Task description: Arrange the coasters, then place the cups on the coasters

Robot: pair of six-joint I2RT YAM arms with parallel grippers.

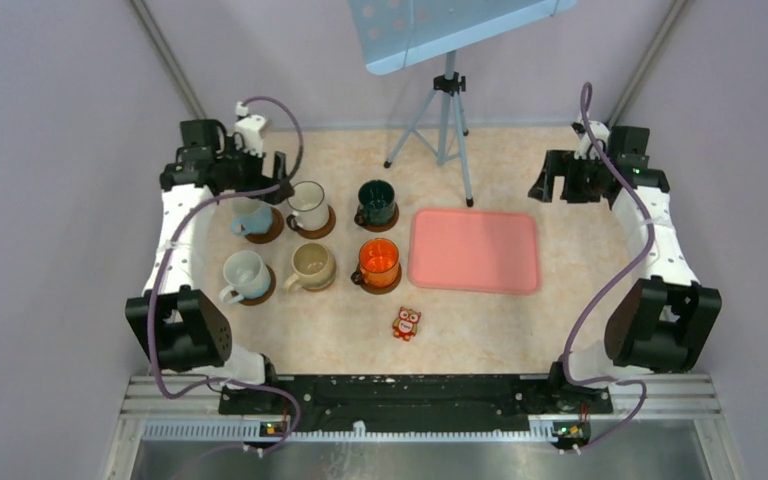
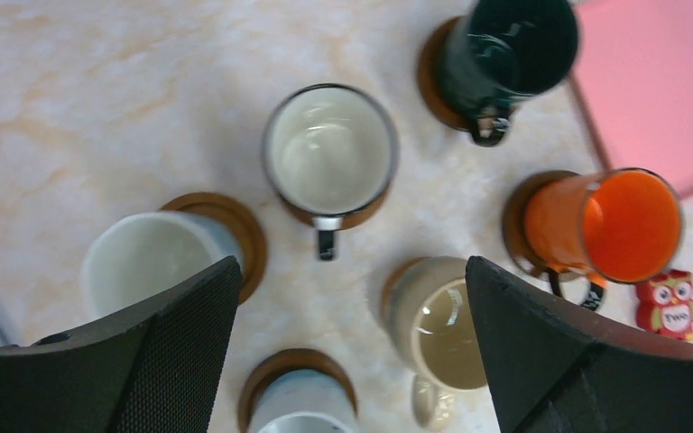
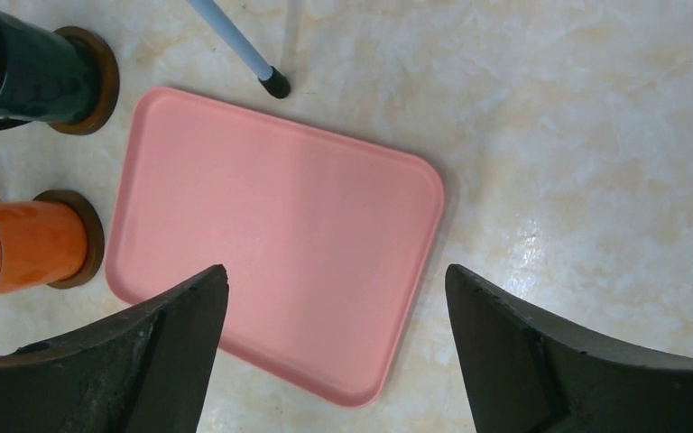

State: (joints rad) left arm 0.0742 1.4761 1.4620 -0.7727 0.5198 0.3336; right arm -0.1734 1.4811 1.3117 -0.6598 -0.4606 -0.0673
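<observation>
Six cups stand on brown coasters in two rows on the left of the table. The back row holds a light blue cup (image 1: pixel 252 218), a white dark-rimmed cup (image 1: pixel 308 205) and a dark green cup (image 1: pixel 376 201). A white cup (image 1: pixel 244 275), a beige cup (image 1: pixel 312 265) and an orange cup (image 1: pixel 378 262) make up the front row. Above the back left cups hangs my left gripper (image 1: pixel 245 180), open and empty (image 2: pixel 352 266). My right gripper (image 1: pixel 565 180) is also open and empty (image 3: pixel 336 271), over the far right corner of the pink tray (image 3: pixel 280 225). A coaster (image 2: pixel 235 225) shows under the light blue cup (image 2: pixel 144 262).
The flat pink tray (image 1: pixel 474 250) lies right of the cups. A small red owl figure (image 1: pixel 406 323) stands in front of the orange cup. A tripod (image 1: pixel 447 120) rises at the back centre, one foot (image 3: pixel 275 86) near the tray's far edge.
</observation>
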